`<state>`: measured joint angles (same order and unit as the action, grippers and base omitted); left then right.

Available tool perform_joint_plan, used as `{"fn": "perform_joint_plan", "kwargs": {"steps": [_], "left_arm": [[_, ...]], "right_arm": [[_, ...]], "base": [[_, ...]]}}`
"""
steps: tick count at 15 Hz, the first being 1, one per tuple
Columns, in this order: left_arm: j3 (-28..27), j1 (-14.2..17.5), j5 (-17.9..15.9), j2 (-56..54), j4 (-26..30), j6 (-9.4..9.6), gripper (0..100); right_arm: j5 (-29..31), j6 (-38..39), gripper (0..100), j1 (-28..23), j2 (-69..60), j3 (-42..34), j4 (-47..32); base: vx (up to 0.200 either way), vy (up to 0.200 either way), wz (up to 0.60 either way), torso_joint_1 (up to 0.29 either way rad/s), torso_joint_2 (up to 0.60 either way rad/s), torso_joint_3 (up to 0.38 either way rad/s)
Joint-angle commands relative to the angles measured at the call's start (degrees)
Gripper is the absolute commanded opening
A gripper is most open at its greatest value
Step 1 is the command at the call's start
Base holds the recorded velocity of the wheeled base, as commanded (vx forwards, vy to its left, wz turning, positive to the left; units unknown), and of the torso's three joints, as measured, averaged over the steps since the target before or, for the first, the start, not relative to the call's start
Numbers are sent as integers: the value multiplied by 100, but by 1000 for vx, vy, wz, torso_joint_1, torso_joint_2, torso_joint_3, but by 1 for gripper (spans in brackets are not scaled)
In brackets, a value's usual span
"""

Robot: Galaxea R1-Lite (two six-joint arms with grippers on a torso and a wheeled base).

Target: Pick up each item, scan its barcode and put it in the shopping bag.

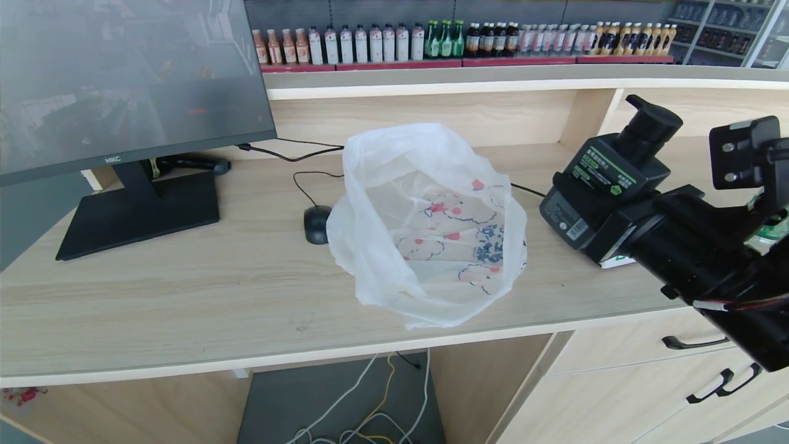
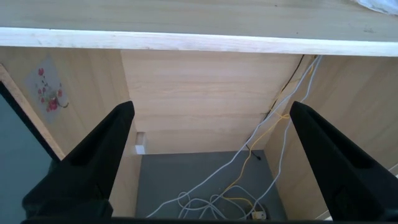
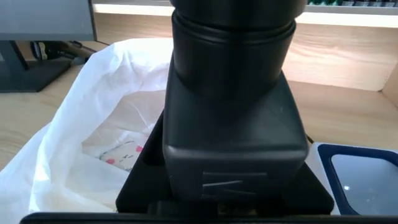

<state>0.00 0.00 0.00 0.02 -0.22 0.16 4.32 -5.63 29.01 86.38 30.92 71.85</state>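
At the pale wooden counter right edge, my right gripper clamps a black square plastic bottle, left gripper parted; I judge scanning in hand, next a carry over the translucent white bag.

The head camera looks down over the counter; the left wrist camera faces cables beneath it; the right wrist camera, close behind a black bottle, shares the shopping bag with the head view.

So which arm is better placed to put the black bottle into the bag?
Right: its jaws hold the black bottle beside the shopping bag; the left arm's jaws stand open at the counter's front edge.
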Motion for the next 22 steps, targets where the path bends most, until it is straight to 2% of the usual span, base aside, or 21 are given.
{"fn": "perform_joint_plan", "kwargs": {"steps": [1,7,11,17,20,22], "left_arm": [[0,0,0,-2,-4,2,100],[0,0,0,-2,-4,2,100],[0,0,0,-2,-4,2,100],[0,0,0,-2,-4,2,100],[0,0,0,-2,-4,2,100],[0,0,0,-2,-4,2,100]], "right_arm": [[-89,-26,0,17,221,266,13],[-115,-26,0,140,863,1268,39],[-124,-17,0,289,1100,1681,39],[-168,1,0,843,1794,2410,31],[-168,106,0,1370,2524,3026,4],[-142,212,0,1546,2911,3254,-22]], "base": [[0,0,0,0,0,0],[0,0,0,0,0,0],[0,0,0,0,0,0],[0,0,0,0,0,0],[0,0,0,0,0,0],[0,0,0,0,0,0]]}}
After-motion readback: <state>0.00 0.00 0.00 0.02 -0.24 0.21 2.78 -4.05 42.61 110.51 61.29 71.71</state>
